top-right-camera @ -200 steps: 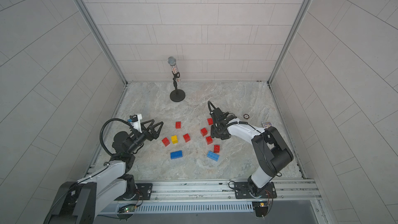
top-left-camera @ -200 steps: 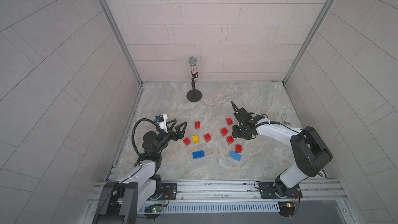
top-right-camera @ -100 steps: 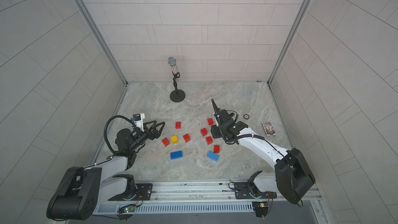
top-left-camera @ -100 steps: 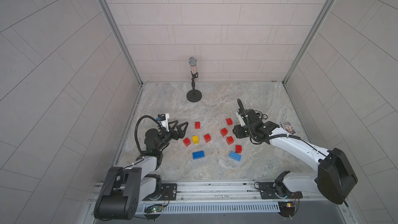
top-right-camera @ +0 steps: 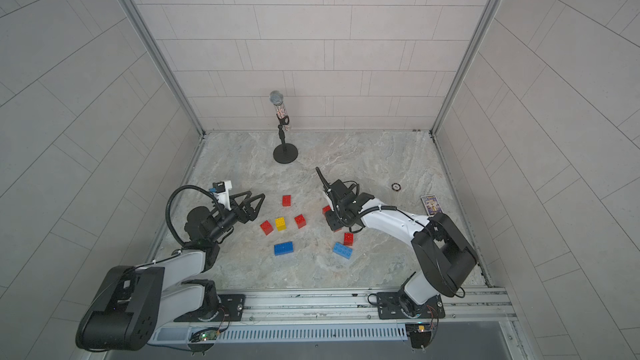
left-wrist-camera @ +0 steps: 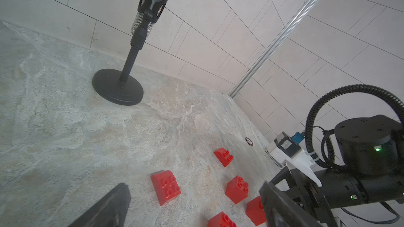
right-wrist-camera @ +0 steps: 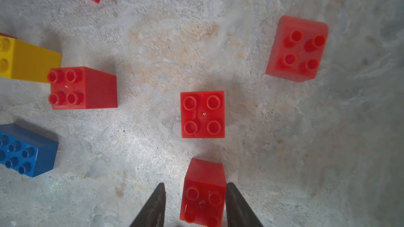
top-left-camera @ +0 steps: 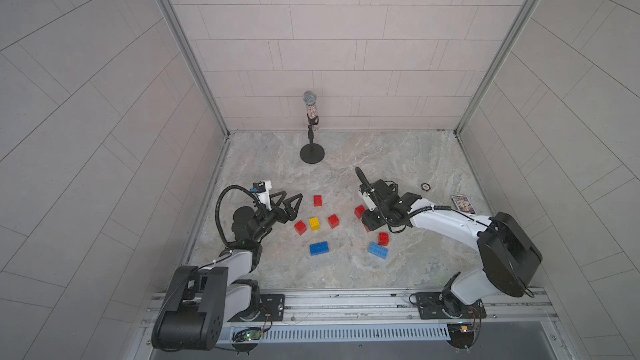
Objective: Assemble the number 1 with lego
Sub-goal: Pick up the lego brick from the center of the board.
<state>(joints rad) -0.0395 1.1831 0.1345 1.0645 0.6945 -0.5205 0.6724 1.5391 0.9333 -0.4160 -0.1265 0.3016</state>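
1. Your right gripper straddles a red brick that sits on the marble tabletop. Its jaws are partly apart, with one finger against the brick's side and a gap at the other, so it isn't clamped.
2. Your left gripper hangs spread wide and empty, near the yellow brick.
3. The dark blue brick and the light blue brick lie loose and apart from each other.
4. In both top views the right wrist covers the straddled brick, so you see only a red sliver.
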